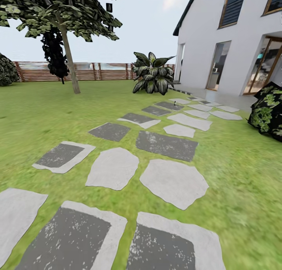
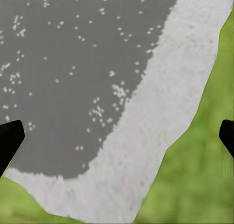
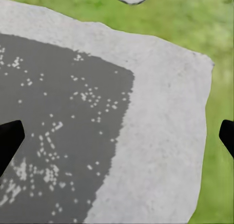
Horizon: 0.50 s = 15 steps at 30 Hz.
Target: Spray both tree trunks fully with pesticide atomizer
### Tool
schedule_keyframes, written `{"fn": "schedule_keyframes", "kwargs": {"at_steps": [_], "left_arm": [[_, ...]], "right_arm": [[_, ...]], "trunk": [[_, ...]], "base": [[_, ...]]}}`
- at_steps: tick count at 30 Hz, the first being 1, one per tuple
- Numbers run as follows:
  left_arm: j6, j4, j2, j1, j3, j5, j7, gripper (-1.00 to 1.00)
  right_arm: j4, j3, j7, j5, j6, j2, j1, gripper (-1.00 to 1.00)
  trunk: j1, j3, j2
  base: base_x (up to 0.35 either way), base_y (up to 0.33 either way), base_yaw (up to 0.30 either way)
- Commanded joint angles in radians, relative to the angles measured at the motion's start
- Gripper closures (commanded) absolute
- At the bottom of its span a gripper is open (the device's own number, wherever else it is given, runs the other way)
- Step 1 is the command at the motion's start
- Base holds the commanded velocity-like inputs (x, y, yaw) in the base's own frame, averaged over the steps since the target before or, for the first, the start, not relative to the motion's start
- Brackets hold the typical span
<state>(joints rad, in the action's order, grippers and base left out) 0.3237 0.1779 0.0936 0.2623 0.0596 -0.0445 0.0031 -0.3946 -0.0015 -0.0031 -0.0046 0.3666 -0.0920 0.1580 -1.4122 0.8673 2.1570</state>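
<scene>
I stand in the garden, on a lawn (image 1: 47,113) crossed by stepping stones. One tree (image 1: 58,11) with a pale grey-brown trunk (image 1: 71,64) rises at the far left, near the fence. I cannot make out the pesticide atomizer. A tiny dark upright thing (image 1: 175,103) on a far stone is too small to name. My left gripper (image 2: 117,136) hangs open over a dark stone with a pale rim (image 2: 161,126); its fingertips (image 2: 9,139) show at the picture's edges. My right gripper (image 3: 117,136) is open too, empty, above another such stone (image 3: 161,136).
A path of grey and dark stepping stones (image 1: 166,144) runs toward the white house (image 1: 219,47) at the right. A broad-leaved plant (image 1: 153,76) stands by the house corner. A dark leafy bush (image 1: 268,111) sits at the right. A slatted wooden fence (image 1: 102,71) closes the back, with a thin black tree (image 1: 55,54) before it.
</scene>
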Motion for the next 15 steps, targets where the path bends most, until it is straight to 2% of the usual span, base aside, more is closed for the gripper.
{"fn": "schedule_keyframes", "kwargs": {"at_steps": [1, 15], "left_arm": [[0.0, 0.0, 0.0, 0.0, 0.0, 0.0, 0.0, -1.0], [0.0, 0.0, 0.0, 0.0, 0.0, 0.0, 0.0, -1.0]], "right_arm": [[0.0, 0.0, 0.0, 0.0, 0.0, 0.0, 0.0, -1.0], [0.0, 0.0, 0.0, 0.0, 0.0, 0.0, 0.0, -1.0]], "trunk": [[0.0, 0.0, 0.0], [0.0, 0.0, 0.0]], "base": [[0.338, 0.0, 0.0], [0.338, 0.0, 0.0]]}}
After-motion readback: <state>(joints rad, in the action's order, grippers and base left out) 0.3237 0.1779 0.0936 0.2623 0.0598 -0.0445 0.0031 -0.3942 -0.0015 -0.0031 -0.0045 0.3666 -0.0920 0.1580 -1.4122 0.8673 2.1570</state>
